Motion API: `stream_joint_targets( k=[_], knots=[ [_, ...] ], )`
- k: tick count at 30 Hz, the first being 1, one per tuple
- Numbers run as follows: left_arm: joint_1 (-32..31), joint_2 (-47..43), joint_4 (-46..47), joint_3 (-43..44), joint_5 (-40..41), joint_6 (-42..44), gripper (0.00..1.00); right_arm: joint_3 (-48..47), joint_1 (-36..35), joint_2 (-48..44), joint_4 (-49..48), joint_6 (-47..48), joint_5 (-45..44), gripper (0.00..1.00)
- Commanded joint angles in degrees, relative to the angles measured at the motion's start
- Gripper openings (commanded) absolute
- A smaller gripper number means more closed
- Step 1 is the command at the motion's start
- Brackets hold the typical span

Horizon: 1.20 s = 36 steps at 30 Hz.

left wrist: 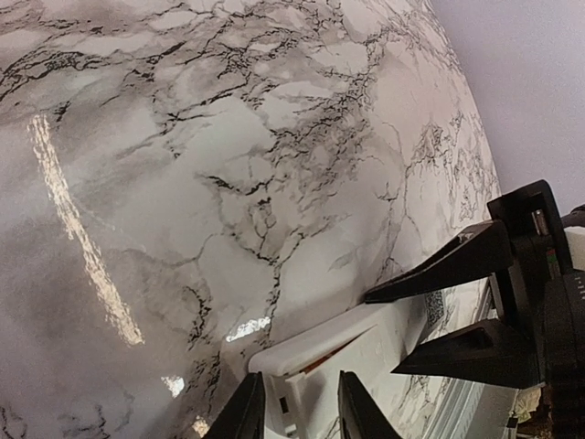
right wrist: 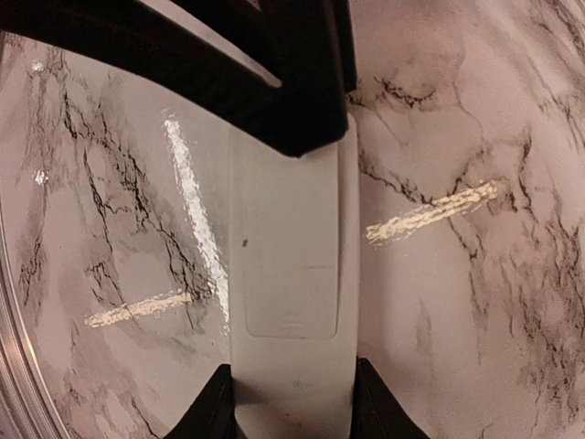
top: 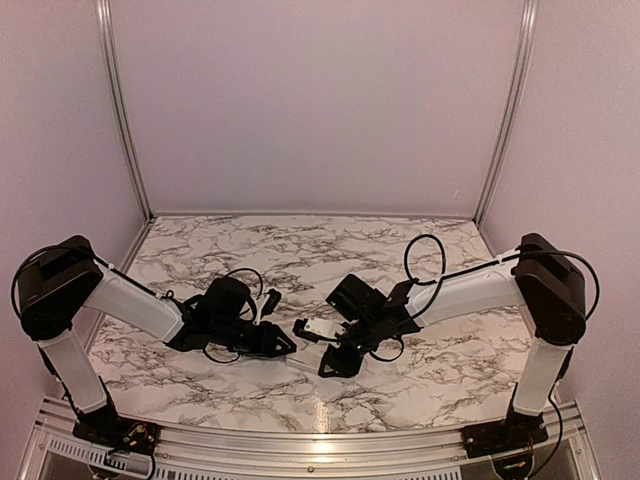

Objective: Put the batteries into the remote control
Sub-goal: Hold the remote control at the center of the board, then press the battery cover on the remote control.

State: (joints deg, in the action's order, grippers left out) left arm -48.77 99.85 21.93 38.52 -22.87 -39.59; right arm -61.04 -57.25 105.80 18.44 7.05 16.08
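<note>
The remote control is a slim white bar with its plain back and battery cover facing the right wrist camera. My right gripper is shut on its near end, one finger on each long side. At the far end, my left gripper has its fingers against the remote control. The cover there stands slightly lifted. In the gap under it shows a thin copper-brown sliver, probably one of the batteries. From above, both grippers meet low over the table's middle, left gripper and right gripper.
The marble table spreads out behind both arms. A metal rail runs along its near edge, and plain walls close in the back and sides. Cables loop over both wrists.
</note>
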Motion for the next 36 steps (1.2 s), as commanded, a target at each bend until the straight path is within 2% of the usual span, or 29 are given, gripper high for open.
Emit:
stream_joint_targets(
  k=[1,13,26,36],
  knots=[
    [-0.36,0.16,-1.58,0.0,0.43,0.7,0.29,0.74,-0.85,0.92,0.15,-0.9,0.1,0.36],
    [-2.04,1.11,-6.81,2.38,2.48,4.53,0.33,0.91,-0.84,1.09,-0.08,-0.94,-0.29,0.33],
    [-2.05,1.72,-9.83,2.77,4.48,5.14,0.22,1.35,-0.84,0.9,-0.4,-0.98,-0.34,0.31],
    [-2.65,2.33,-10.43,3.68,4.28,5.87,0.22,2.06,-0.84,0.9,-1.24,-1.48,-0.52,0.29]
  ],
)
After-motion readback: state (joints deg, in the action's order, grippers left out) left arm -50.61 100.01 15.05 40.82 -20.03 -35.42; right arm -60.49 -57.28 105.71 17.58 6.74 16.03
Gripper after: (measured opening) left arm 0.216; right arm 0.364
